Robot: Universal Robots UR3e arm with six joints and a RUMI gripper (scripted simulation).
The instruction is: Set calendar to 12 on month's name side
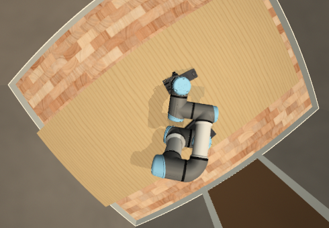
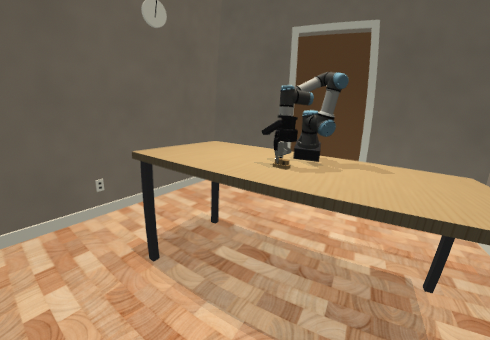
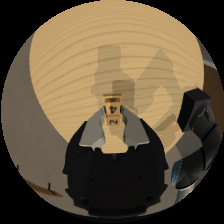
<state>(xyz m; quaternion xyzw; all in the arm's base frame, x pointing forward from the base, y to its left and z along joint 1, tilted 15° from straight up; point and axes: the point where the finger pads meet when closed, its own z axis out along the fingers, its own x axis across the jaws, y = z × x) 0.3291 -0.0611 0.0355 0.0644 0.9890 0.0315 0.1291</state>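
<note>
smooth wood-grain tabletop (image 1: 101,115) (image 2: 350,187) (image 3: 65,65), matt grey walls (image 2: 100,97), pale wood-block floor (image 1: 84,48) (image 2: 250,282)

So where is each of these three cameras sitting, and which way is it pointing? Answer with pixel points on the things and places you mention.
Top: high overhead, facing down at the table (image 1: 235,48) (image 2: 350,187) (image 3: 75,50); arm (image 1: 202,139) (image 2: 327,103) from above.
Exterior: beyond the table's edge, facing arm and door (image 2: 335,72).
Wrist: on the arm's end, facing past the gripper (image 3: 114,122) to the table.
Top and exterior share the whole arm.
</note>
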